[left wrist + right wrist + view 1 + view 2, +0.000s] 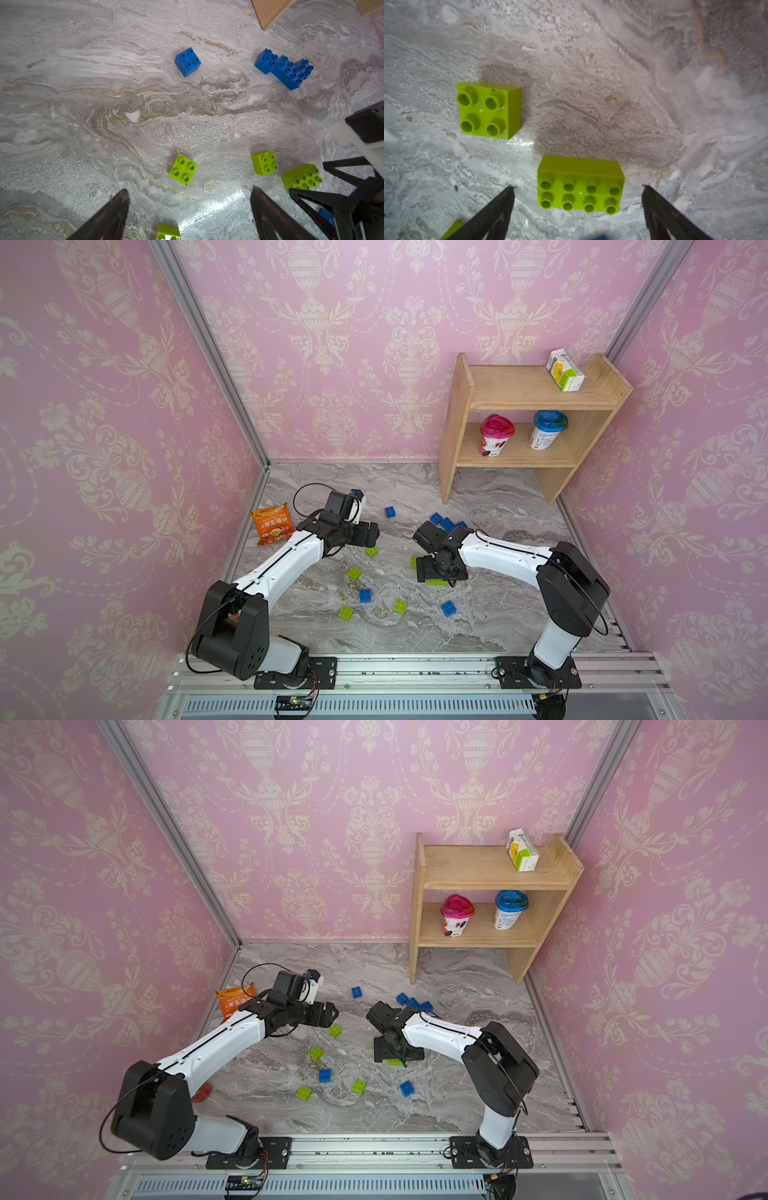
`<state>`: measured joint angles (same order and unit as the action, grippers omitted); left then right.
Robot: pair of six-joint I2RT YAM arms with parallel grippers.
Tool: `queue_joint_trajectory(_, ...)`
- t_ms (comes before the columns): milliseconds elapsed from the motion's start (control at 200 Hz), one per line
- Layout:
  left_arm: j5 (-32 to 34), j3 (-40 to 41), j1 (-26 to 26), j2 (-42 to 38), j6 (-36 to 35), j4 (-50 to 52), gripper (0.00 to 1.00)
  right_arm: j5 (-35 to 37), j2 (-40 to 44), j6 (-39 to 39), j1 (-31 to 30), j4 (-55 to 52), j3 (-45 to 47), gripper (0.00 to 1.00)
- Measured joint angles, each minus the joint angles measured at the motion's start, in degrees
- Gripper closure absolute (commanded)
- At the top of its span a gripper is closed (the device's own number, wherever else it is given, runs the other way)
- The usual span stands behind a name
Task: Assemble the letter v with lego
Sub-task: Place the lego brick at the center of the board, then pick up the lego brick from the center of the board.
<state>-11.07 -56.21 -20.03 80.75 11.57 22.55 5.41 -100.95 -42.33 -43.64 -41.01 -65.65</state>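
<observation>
Risk at the grasp: I have the right gripper [578, 186] spread astride the long green brick [581, 193], right of centre in a top view, neither finger touching. An off-centre closure may twist or skid it across the slick marble table [498, 626]. The left gripper [189, 189], also spread and empty, hovers over loose lego [365, 595] near mid-frame; the arms could collide.

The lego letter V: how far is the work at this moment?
Done: little. Three blue bricks sit together in a stepped cluster; whether they are joined, I cannot tell. In hand: nothing is held; the right tool is open over the long green brick, and the left tool is open too. Left: other green bricks and single blue bricks lie scattered, so no V shows.
</observation>
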Motion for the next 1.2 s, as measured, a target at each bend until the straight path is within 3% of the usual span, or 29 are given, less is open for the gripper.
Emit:
queue_joint_trajectory(736,0.52,1.31,0.44,1.25,1.25,-3.67,0.1,-0.55,-1.57,-1.46,0.46,-0.61,-0.44,0.5)
queue_joint_trajectory(841,0.96,1.38,0.44,1.25,1.29,-3.89,0.1,0.02,-1.6,-1.73,-0.04,-2.62,-3.67,0.55)
queue_joint_trajectory(1071,1.84,3.15,0.44,1.22,1.95,-5.4,0.11,0.63,-1.97,-4.42,-1.44,-3.63,-11.93,0.8)
queue_joint_trajectory(1201,2.45,3.28,0.44,1.22,2.73,-5.57,0.1,0.98,-5.2,-4.9,-1.53,-4.17,-15.67,0.86)
